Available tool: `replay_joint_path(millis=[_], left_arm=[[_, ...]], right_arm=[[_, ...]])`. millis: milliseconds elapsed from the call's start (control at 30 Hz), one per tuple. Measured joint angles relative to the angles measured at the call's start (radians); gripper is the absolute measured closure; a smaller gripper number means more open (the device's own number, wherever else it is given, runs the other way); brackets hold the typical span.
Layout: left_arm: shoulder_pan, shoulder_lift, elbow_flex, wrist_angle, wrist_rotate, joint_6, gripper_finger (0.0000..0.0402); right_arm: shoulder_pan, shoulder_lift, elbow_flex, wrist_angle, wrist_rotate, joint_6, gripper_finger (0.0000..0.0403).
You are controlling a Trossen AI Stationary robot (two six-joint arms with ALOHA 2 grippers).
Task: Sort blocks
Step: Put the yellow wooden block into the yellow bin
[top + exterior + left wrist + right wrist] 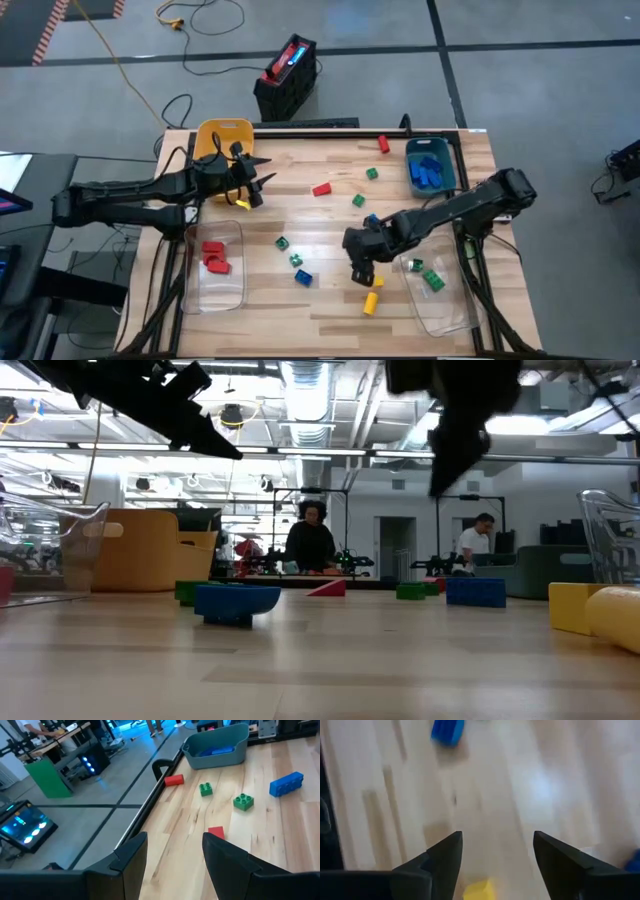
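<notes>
Loose blocks lie scattered on the wooden table [330, 310]: red [321, 189], green [358, 200], blue [303, 277] and yellow [370, 303] ones. My right gripper [362, 274] points down near the table's middle right, open [497, 837], well above the table, to the side of a yellow block [479, 890] that lies on it; a blue block [447, 731] lies beyond it. My left gripper [262, 185] hovers open [175, 840] beside the yellow bin [225, 140], nothing between its fingers. A small yellow block [242, 204] lies just below it.
A teal bin [430, 165] with blue blocks stands at the far right. A clear bin [215, 290] with red blocks stands at the near left. Another clear bin [445, 310] with green blocks stands at the near right. A black crate [287, 78] sits on the floor beyond the table.
</notes>
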Motion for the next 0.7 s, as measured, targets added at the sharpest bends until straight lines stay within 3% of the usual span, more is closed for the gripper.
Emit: replay_joint_path(millis=[100,200,333,700], left_arm=[[0.000,0.000,0.000,-0.001,0.000,-0.008,0.0217],[0.000,0.000,0.000,-0.008,0.001,-0.012,0.0217],[0.000,0.001,0.000,-0.030,0.000,-0.017,0.0217],[0.000,0.001,0.001,-0.053,0.000,-0.030,0.0217]], right_arm=[[0.000,0.066,0.003,-0.006,-0.105,-0.057,0.0128],[0.016,0.135,0.056,-0.087,-0.141,-0.112,0.0121],[0.058,0.228,0.158,-0.271,-0.130,-0.189,0.0120],[0.101,0.337,0.255,-0.445,-0.118,-0.229,0.0119]])
